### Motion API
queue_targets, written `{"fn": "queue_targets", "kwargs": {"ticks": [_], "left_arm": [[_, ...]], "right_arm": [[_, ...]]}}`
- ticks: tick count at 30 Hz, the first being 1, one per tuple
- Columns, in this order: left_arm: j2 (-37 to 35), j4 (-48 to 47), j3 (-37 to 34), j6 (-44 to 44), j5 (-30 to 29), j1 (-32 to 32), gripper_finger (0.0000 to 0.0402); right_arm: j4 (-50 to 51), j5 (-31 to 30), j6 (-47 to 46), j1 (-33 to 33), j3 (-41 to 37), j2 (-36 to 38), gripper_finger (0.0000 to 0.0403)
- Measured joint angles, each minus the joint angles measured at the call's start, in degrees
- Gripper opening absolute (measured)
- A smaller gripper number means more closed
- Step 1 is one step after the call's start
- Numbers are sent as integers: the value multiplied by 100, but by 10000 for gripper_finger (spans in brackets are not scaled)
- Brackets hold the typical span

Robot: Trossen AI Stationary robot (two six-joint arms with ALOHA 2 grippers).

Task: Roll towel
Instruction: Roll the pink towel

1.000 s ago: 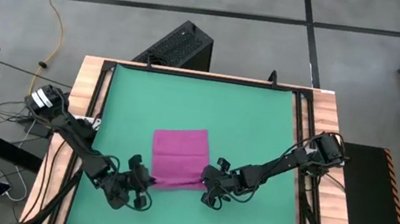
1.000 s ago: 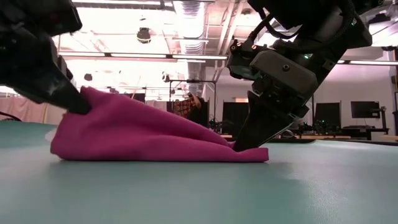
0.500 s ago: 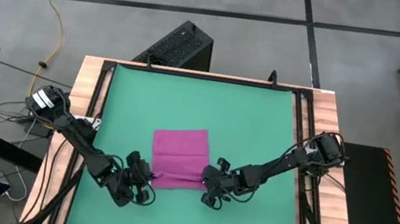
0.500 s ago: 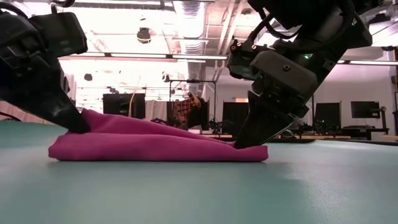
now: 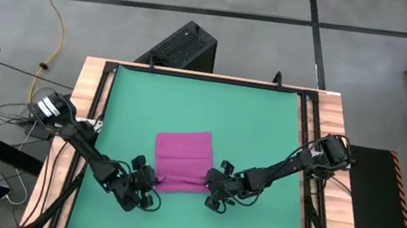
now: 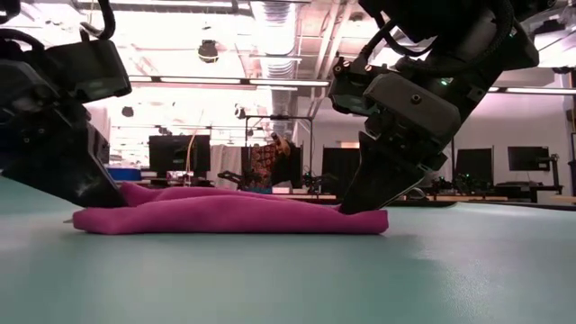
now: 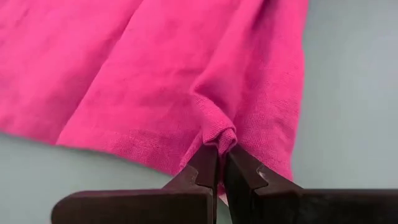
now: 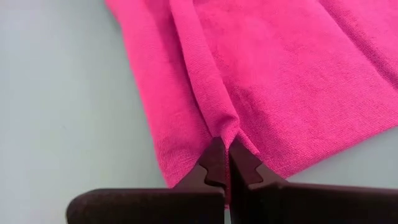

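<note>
Down at the lower middle of the high view both arms reach in low over the green mat (image 5: 258, 130), and each has a corner of the towel's near edge. The left pincer (image 5: 146, 187), at lower left of centre, is clamped shut on a small pucker of pink cloth; its wrist view shows the fabric gathered into a ridge right between the fingertips (image 7: 211, 163). The right pincer (image 5: 212, 194), just right of centre, is closed the same way on the other near corner, with a fold running up from its tips. I would say they grip the two corners together so the edge can be lifted and turned over evenly, which a roll needs to begin straight. Beyond them the towel (image 5: 181, 158) lies almost flat in the middle of the mat, only slightly rumpled along the held edge in the low view. The bench (image 5: 332, 109) frames the mat, and no containers show anywhere on it.
</note>
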State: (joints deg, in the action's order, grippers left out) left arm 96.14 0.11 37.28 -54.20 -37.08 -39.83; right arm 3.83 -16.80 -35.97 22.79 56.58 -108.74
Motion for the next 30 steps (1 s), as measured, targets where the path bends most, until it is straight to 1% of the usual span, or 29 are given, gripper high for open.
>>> {"fn": "queue_targets", "kwargs": {"ticks": [5,10,15,23,25,30], "left_arm": [[93,71,2,123,-6,-2,0],[93,-2,2,149,91,0,0],[93,-122,2,152,149,2,0],[98,-93,4,354,304,-1,0],[98,-93,4,361,307,-1,0],[98,-97,4,373,329,-2,0]], "right_arm": [[-20,-156,33,8,-2,-1,20],[-213,-306,435,21,-7,74,42],[-4,-511,586,45,-25,311,57],[-14,-798,951,103,-18,764,61],[-31,-925,981,103,-16,813,61],[134,-935,1051,101,-7,816,61]]}}
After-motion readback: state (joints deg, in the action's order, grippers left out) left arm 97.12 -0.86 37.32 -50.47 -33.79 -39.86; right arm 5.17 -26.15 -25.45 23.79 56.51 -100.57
